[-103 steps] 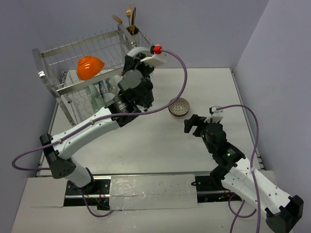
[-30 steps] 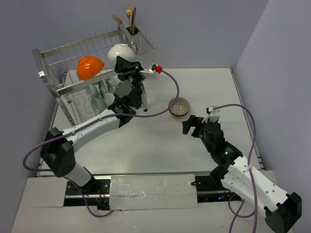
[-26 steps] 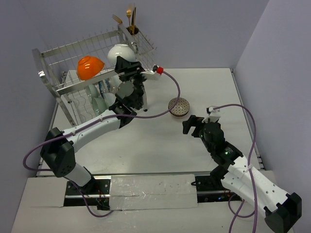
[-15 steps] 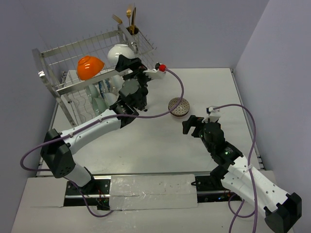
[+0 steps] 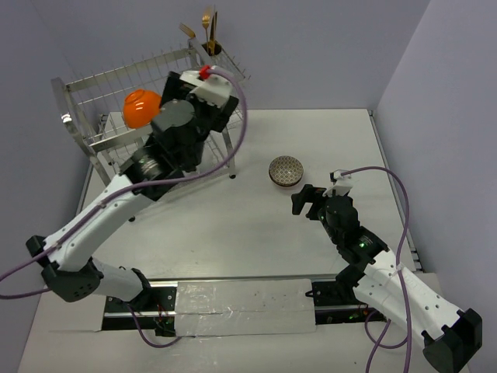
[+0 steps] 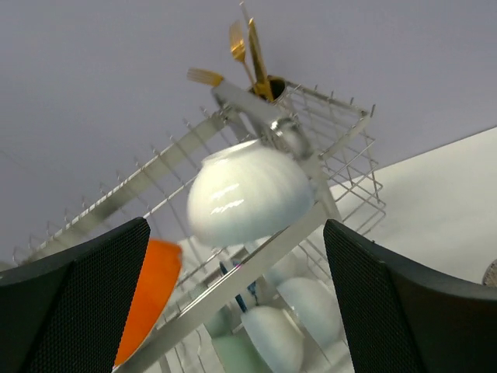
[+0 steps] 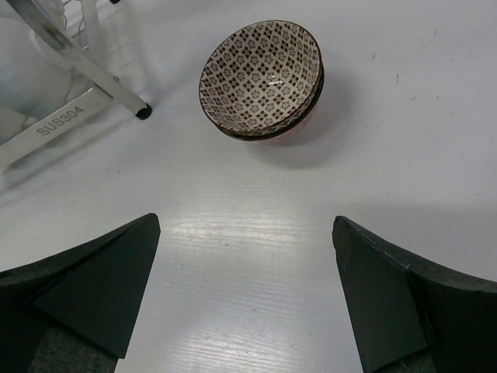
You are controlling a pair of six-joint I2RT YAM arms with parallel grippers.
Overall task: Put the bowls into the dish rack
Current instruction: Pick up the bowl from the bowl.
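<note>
Rack (image 5: pixel 85 85) is set at the table's (image 5: pixel 233 233) far left. Left arm is held high by the rack's right end, pincer (image 6: pixel 234 233) spread wide, nothing gripped. Right arm is stretched low, pincer (image 7: pixel 245 225) spread wide and empty, near the patterned bowl (image 7: pixel 262 78) on the table. White bowl (image 6: pixel 248 190) and orange bowl (image 5: pixel 140 105) are seated on the top tier.

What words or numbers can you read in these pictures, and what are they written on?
"SUS304": stamped on a metal bar of the dish rack, in the right wrist view.
No other writing can be read; the patterned bowl on the table carries only a pattern, no letters.
</note>
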